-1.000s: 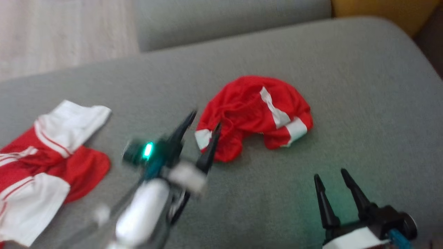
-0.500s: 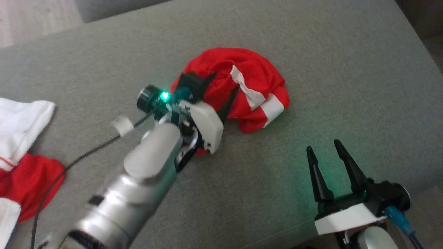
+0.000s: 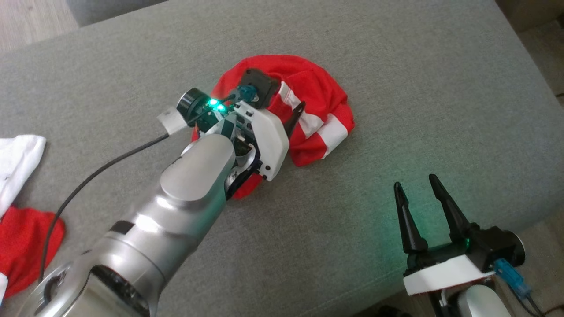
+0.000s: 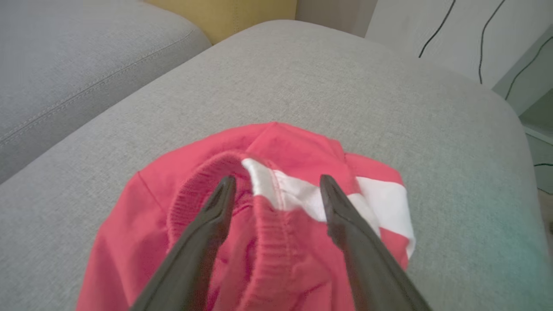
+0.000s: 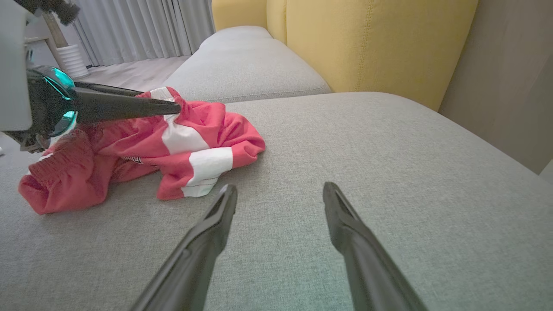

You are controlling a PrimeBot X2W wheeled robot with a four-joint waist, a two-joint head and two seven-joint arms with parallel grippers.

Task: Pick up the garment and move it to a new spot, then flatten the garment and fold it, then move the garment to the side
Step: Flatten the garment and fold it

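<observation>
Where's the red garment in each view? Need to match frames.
Head view: red garment upper centre, partly behind the left arm's wrist.
Left wrist view: red garment centre to bottom edge, open left pincer poised at it.
Right wrist view: red garment left of centre.
Shared landmark: the garment's white band.

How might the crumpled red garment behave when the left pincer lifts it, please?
Probably floppy: the red garment lies in soft folds, so it should droop. Likely light: the fabric looks thin. Its ribbed waistband may resist slipping.
</observation>
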